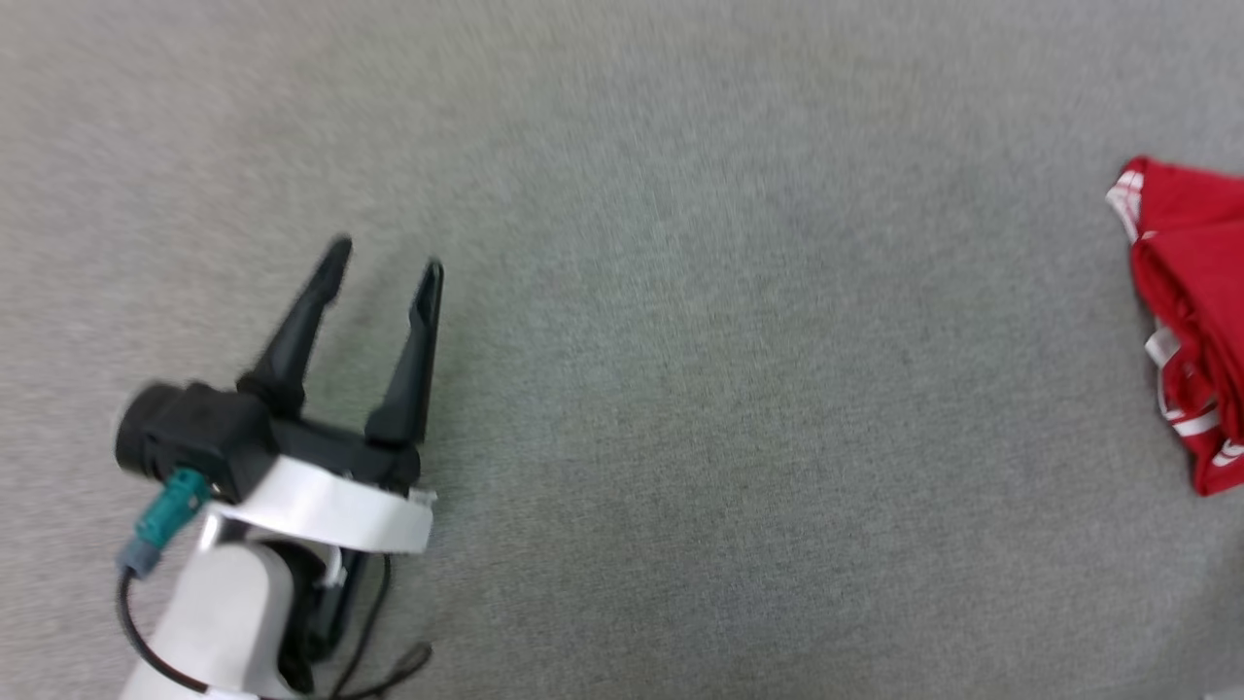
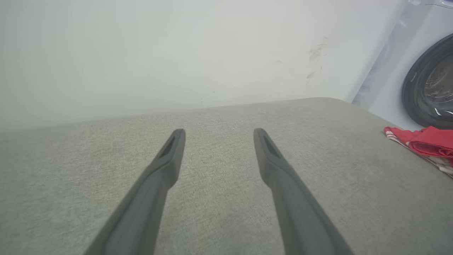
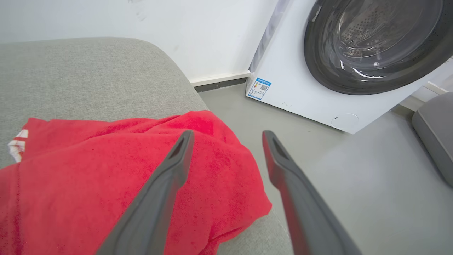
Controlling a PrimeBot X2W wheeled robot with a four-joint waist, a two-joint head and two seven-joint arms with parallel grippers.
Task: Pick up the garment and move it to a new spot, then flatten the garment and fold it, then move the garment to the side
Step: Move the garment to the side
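Note:
The red garment with white striped trim lies bunched at the right edge of the grey cushioned surface in the head view. In the right wrist view the garment spreads over the cushion's corner. My right gripper hovers open just above its right end, with nothing between the fingers. My left gripper is open and empty at the lower left, far from the garment. From the left wrist view the garment shows at the far right beyond my open left gripper.
A white washing machine with a dark round door stands on the grey floor beside the cushion's edge. A white wall runs behind the cushion. A grey object sits at the right edge.

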